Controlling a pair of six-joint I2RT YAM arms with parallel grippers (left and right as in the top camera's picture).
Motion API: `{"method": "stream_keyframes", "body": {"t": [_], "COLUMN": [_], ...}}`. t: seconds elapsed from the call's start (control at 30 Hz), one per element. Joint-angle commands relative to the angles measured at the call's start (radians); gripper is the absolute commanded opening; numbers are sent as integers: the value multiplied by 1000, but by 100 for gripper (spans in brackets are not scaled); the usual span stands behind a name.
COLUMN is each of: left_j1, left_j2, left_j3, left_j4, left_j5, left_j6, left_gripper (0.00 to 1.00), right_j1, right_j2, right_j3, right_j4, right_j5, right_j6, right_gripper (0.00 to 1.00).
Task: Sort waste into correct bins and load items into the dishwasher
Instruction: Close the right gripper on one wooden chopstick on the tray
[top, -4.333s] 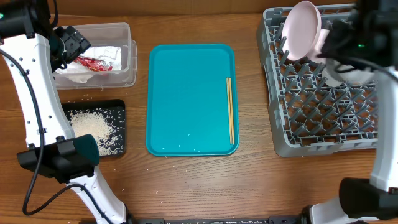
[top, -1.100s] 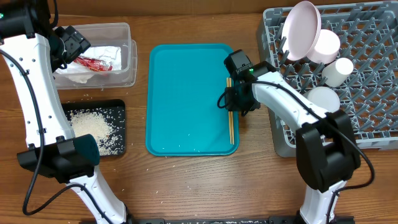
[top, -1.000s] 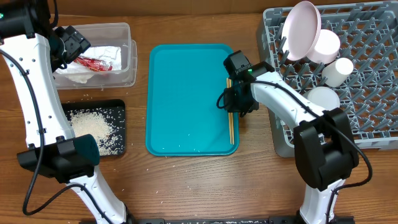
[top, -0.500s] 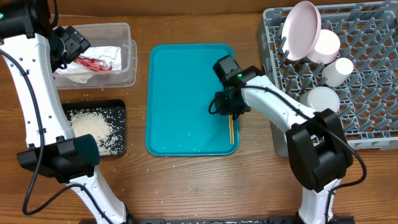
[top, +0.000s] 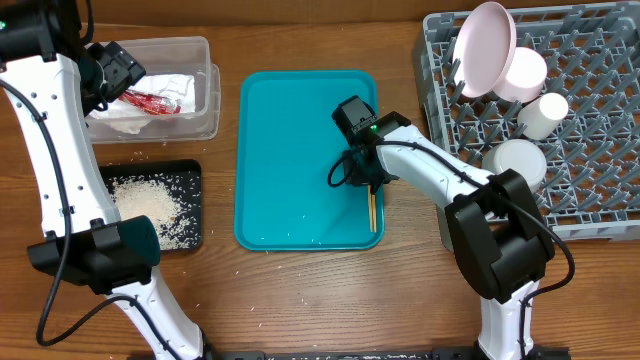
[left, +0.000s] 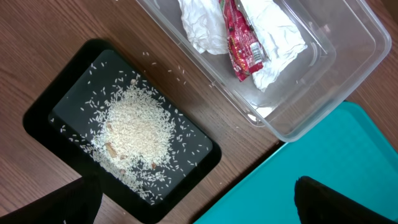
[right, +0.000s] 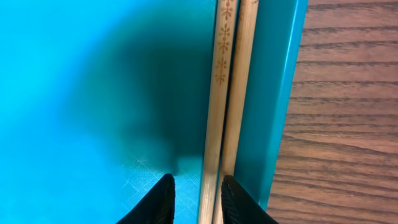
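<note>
Wooden chopsticks (right: 227, 93) lie unmoved; right fingers (right: 158, 202) now straddle them.

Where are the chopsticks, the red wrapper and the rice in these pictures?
chopsticks (right: 216, 112), right wrist view, on the shaft of one stick.
red wrapper (left: 239, 40), left wrist view, on the middle of the wrapper.
rice (left: 137, 134), left wrist view, on the centre of the pile.
</note>
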Motion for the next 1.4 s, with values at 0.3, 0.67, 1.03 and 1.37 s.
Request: {"method": "stream_keyframes", "body": {"t": [0.3,0.67,1.03,1.37], "left_j1": [-7,-7,-7,-7], "left_j2": [-11,-11,-11,-11], "left_j3": [-3,-3,-3,-3], "left_j4": [-2,-2,-2,-2], "left_j5": [-9,-9,-9,-9], "left_j6": [5,5,5,5], "left_gripper": [100,100,100,100], "right_j1": [-1,-1,-1,-1], "right_j2": [7,7,7,7], "right_j3": [2,1,1,-71], "right_j4": [14,37,55,108], "right_j5": [6,6,8,18], "right_j6": [7,7,7,8], "right_gripper": [27,27,27,27]}}
